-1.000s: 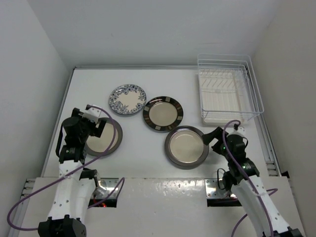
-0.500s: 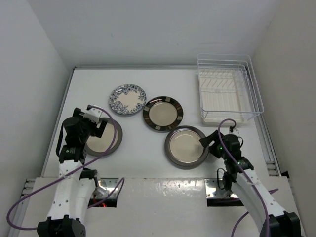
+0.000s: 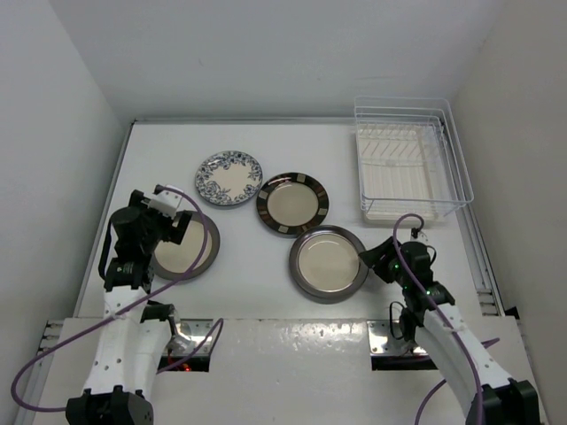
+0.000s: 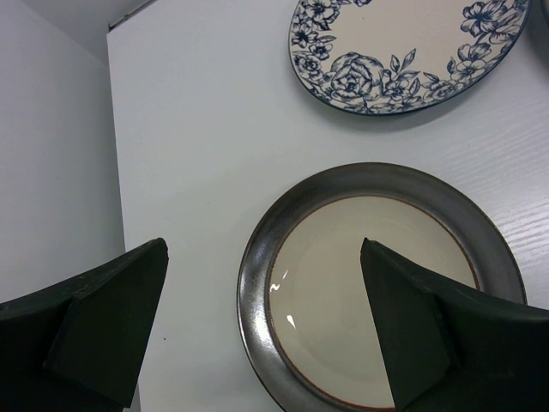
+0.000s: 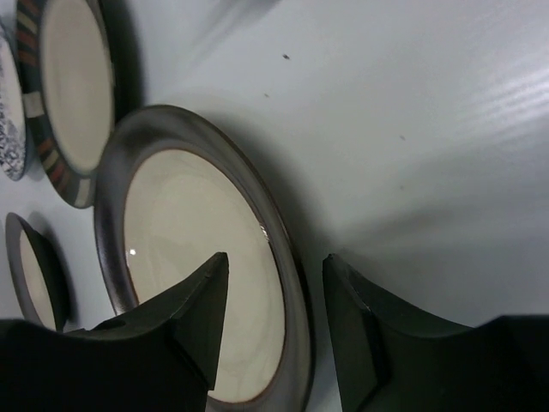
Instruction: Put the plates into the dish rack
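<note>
Four plates lie flat on the white table: a blue floral plate point(image 3: 229, 178), a checked-rim plate point(image 3: 292, 204), a dark-rimmed plate point(image 3: 328, 263) in the middle, and a dark-rimmed plate point(image 3: 182, 246) at the left. My left gripper point(image 3: 166, 228) is open above the left plate point(image 4: 377, 283), its jaws point(image 4: 263, 249) spanning that plate's left rim. My right gripper point(image 3: 372, 260) is open and low at the middle plate's right edge. That plate's rim point(image 5: 287, 283) lies between its jaws point(image 5: 276, 262). The white wire dish rack point(image 3: 407, 159) stands at the far right with nothing in it.
The floral plate point(image 4: 403, 51) lies just beyond the left plate. The checked-rim plate point(image 5: 69, 94) lies beyond the middle plate. White walls close in the table on the left, back and right. The rack is beyond the right arm.
My right gripper has moved down and left onto the middle plate's right rim, and that plate has slid slightly left. The left arm has barely moved.
</note>
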Robot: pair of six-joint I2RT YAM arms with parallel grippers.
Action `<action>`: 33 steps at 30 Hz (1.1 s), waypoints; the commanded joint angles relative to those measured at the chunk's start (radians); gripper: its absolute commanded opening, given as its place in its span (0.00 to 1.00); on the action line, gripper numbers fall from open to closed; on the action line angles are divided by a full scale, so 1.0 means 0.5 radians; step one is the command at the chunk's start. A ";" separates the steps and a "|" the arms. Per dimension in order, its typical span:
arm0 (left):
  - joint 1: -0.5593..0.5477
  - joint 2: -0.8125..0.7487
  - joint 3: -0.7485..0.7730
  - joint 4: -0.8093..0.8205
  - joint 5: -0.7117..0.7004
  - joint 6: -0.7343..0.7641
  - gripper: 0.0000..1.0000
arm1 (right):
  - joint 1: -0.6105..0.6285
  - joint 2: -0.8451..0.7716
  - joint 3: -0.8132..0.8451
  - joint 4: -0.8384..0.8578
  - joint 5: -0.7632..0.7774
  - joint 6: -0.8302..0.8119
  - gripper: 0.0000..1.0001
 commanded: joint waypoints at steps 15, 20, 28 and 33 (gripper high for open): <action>0.003 0.114 0.252 -0.041 0.073 -0.021 1.00 | -0.002 0.122 -0.628 0.269 -0.239 0.126 0.56; 0.021 0.172 0.320 -0.059 0.119 -0.021 1.00 | -0.002 0.386 -0.555 0.230 -0.257 0.111 0.48; 0.022 0.249 0.421 -0.099 0.119 -0.021 1.00 | 0.004 0.447 -0.634 0.398 -0.340 0.196 0.47; 0.022 0.271 0.439 -0.120 0.119 -0.021 1.00 | 0.001 0.493 -0.696 0.497 -0.340 0.206 0.35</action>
